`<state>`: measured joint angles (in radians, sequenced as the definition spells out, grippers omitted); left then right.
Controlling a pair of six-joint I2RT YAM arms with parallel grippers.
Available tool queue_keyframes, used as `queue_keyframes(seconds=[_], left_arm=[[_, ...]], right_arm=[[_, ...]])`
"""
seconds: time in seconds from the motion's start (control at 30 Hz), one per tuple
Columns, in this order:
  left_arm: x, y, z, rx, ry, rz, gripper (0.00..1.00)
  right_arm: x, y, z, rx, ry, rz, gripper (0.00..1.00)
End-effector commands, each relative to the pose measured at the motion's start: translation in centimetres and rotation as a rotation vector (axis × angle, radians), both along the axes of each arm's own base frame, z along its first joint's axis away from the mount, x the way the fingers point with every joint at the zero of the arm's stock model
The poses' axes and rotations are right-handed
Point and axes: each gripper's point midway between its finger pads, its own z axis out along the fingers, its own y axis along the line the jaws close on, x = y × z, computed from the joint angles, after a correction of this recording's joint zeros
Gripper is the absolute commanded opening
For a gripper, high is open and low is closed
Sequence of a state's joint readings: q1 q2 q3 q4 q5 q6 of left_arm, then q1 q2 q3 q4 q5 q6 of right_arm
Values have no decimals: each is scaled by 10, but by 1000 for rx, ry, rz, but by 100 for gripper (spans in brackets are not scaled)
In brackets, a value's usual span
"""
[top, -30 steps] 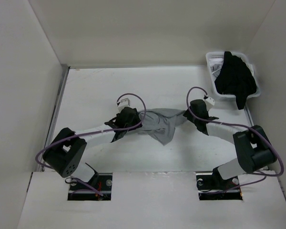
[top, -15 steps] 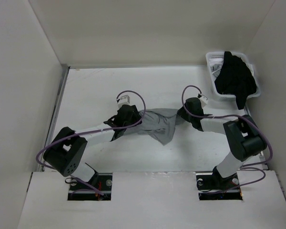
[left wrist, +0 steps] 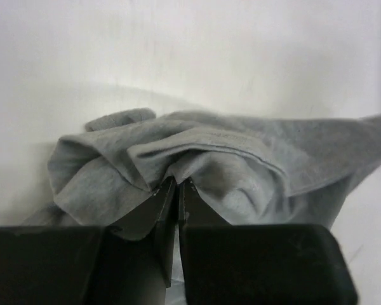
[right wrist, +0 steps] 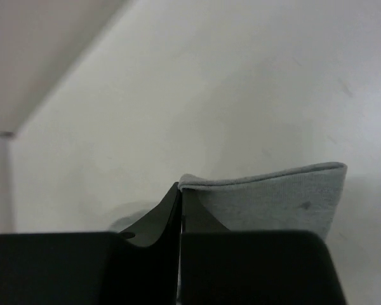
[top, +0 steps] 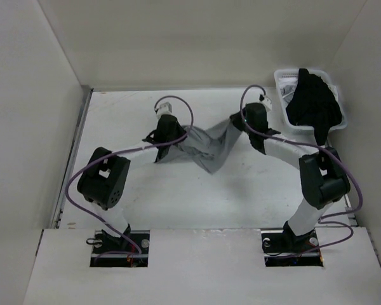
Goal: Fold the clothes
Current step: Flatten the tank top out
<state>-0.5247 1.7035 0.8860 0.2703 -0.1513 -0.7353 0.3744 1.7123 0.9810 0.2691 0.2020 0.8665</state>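
White plastic basket [top: 280, 83] at far right corner of white counter [top: 127, 114], black garment [top: 312, 105] draped over its near rim.

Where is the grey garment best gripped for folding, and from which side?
By its outer ends, one arm from each side, though only the right gripper pinches one now. The grey garment is bunched mid-span, so probably only its ends offer thin edges.

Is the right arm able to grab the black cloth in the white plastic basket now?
Probably not yet: the black cloth hangs close by with nothing between, but the right gripper is shut on the grey knit garment.
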Motion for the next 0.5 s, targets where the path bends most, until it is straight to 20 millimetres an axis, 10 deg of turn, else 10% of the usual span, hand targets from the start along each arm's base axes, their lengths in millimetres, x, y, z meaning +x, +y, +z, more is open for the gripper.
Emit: queue_keyframes(seconds=[0.0, 0.13, 0.23, 0.33, 0.47], left_arm=[[96, 28, 126, -145, -301, 157, 0], [125, 67, 232, -194, -460, 251, 0], [114, 90, 277, -155, -567, 311, 4], [94, 106, 262, -97, -569, 380, 15], [57, 131, 186, -60, -481, 481, 48]], right_arm=[[31, 16, 182, 102, -401, 37, 0], [10, 12, 302, 129, -608, 65, 0], [-27, 17, 341, 144, -694, 113, 0], [-60, 28, 324, 148, -688, 166, 0], [-91, 46, 215, 158, -504, 220, 1]])
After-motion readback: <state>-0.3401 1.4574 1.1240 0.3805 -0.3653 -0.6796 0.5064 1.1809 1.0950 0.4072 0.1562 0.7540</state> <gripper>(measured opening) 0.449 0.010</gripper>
